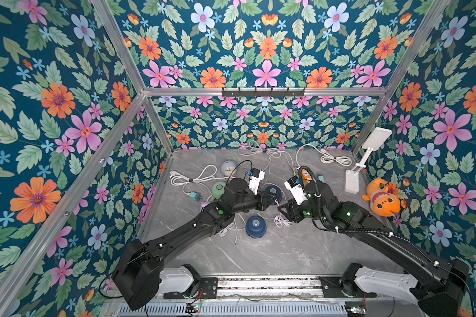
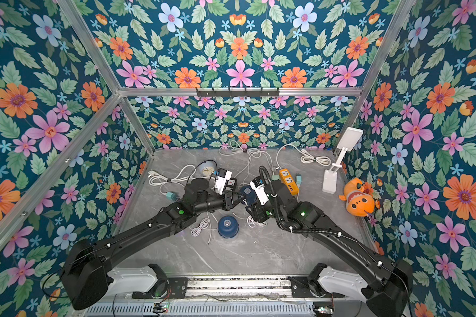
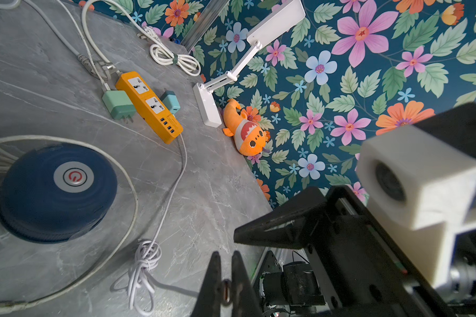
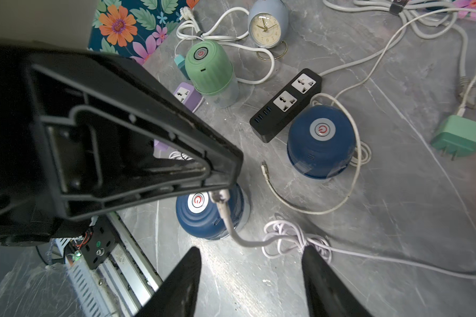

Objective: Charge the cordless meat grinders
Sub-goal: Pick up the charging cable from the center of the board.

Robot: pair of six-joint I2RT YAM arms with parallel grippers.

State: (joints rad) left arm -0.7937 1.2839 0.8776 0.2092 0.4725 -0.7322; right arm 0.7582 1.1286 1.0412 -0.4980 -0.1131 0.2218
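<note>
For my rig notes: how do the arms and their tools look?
The left arm and right arm are matte black, with white bases and green lights. A ribbed black hose follows the right arm. The left tool and right tool are black and tapered.

- Papered on every side with floral wallpaper (image 1: pixel 267 49): dark teal ground, pink, orange and pale blue blooms, green leaves.
- Framed with aluminium bars (image 1: pixel 182 92) up the corners and across the back.
- Fitted with a black hook rail (image 1: pixel 263 92) on the cross bar (a row of short pegs).
- Floored with a grey marbled tabletop (image 1: pixel 272 252), pale-veined.
- Lit evenly; white desk lamp (image 1: pixel 351 181) standing at far right, head tilted toward the wall.
</note>
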